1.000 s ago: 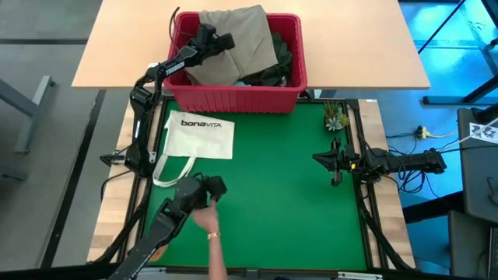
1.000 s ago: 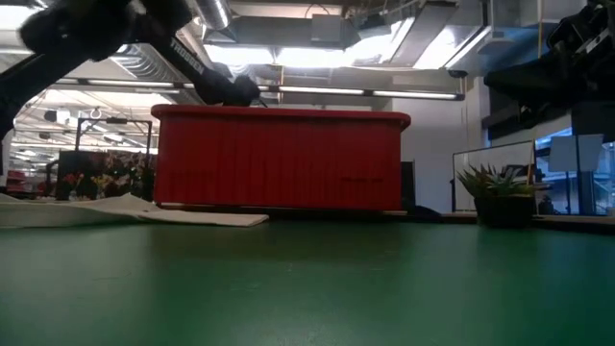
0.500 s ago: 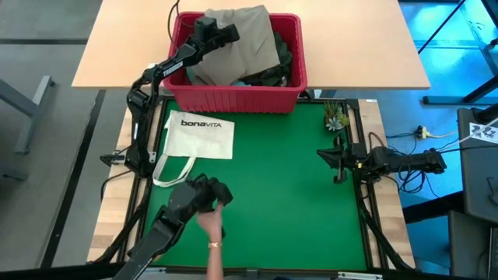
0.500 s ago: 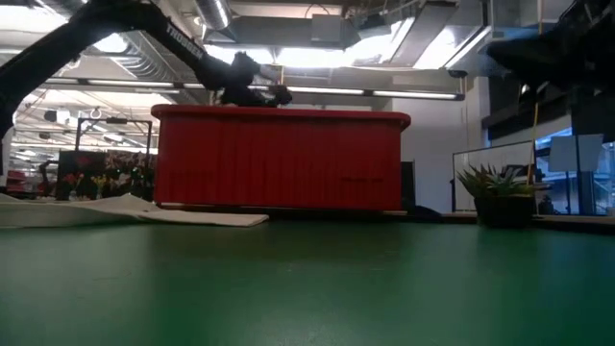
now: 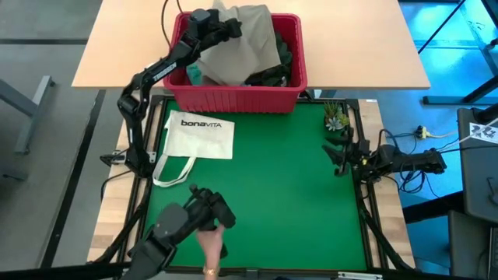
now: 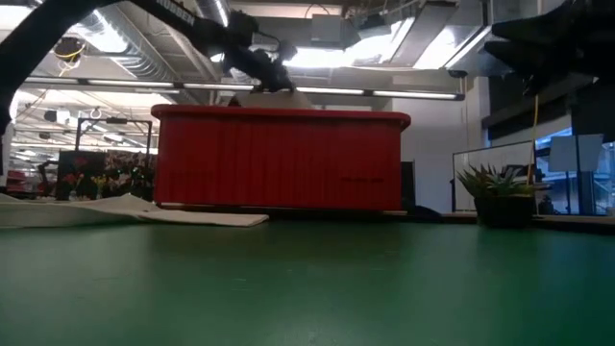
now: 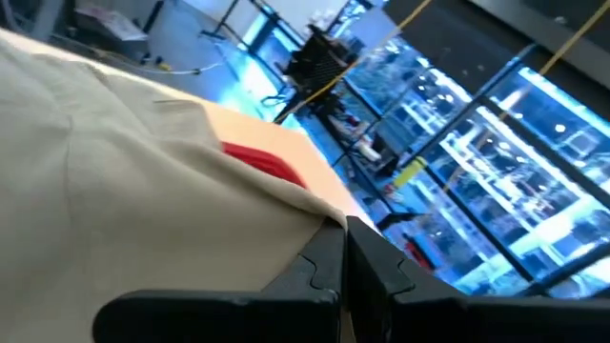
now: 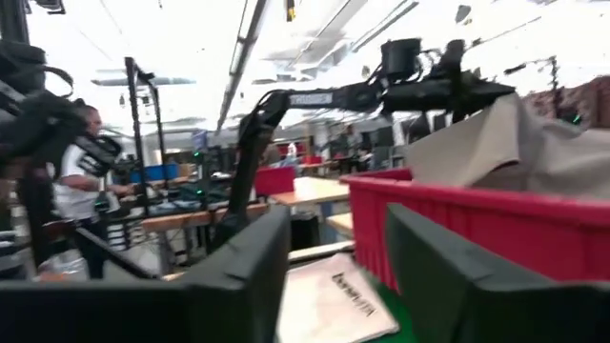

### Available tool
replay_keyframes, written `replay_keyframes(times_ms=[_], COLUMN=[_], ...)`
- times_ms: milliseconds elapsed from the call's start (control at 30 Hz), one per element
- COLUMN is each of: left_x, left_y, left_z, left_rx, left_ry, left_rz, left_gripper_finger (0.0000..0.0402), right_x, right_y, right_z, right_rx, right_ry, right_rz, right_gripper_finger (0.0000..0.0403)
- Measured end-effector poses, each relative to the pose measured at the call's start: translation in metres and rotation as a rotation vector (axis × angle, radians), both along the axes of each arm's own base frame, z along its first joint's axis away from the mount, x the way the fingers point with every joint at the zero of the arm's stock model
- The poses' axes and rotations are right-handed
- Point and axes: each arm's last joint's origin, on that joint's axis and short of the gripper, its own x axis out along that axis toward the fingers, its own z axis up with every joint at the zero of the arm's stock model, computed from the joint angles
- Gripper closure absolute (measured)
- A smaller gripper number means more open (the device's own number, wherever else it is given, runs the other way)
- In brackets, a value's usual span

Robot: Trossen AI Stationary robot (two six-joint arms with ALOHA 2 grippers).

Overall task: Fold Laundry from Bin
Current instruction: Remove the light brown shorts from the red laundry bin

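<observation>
The red bin (image 5: 233, 99) stands at the table's far edge with laundry piled in it. A khaki-tan garment (image 5: 245, 43) lies on top, over dark garments (image 5: 278, 68); a turquoise piece (image 5: 194, 75) shows at the bin's left end. My left gripper (image 5: 232, 28) is above the bin, shut on the khaki garment, and its fingers (image 7: 345, 262) show closed in the left wrist view. My right gripper (image 5: 336, 158) hangs open over the table's right edge, far from the bin, with nothing between its fingers (image 8: 448, 276). My left gripper pinches an upper edge of the khaki garment (image 7: 319, 221) between its two shut fingers. The fingers lie about level, coming over the bin's left end. The cloth is drawn up into a peak (image 8: 505, 119) above the rim, and the rest of it lies in the bin.
A white "bonaVITA" tote bag (image 5: 198, 138) lies flat on the green mat (image 5: 288, 202) in front of the bin's left half. A small potted plant (image 5: 336, 118) stands at the far right. A person's hand with a dark device (image 5: 204, 222) reaches in at the near left.
My left gripper has risen and gone toward the far edge over the bin, turning level, and has drawn the khaki garment up into a peak, baring the turquoise piece at the bin's left end. My right gripper has tipped up a little and opened. The person's hand has drawn back toward the near edge.
</observation>
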Motion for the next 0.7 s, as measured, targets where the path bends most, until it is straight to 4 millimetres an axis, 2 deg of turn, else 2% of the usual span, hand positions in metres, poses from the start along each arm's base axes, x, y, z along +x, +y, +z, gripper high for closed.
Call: replay_keyframes(times_ms=[100, 200, 333, 700], left_x=[0.000, -0.001, -0.003, -0.007], left_y=[-0.012, -0.024, -0.041, -0.092], left_z=[0.015, 0.031, 0.051, 0.096], left_rx=[0.026, 0.063, 0.096, 0.143], left_ry=[-0.020, -0.050, -0.102, -0.210], left_rz=[-0.017, -0.035, -0.085, -0.328], left_gripper_finger=[0.0401, 0.0401, 0.0401, 0.0401], right_x=[-0.003, -0.003, 0.001, 0.018], right_y=[-0.001, -0.001, -0.001, -0.001], right_z=[0.009, 0.017, 0.020, 0.011], right_rx=[-0.028, -0.060, -0.090, -0.103], right_ry=[-0.006, 0.005, 0.052, 0.179], right_rz=[-0.034, -0.053, -0.064, -0.063], right_gripper_finger=[0.0174, 0.0156, 0.0151, 0.0151])
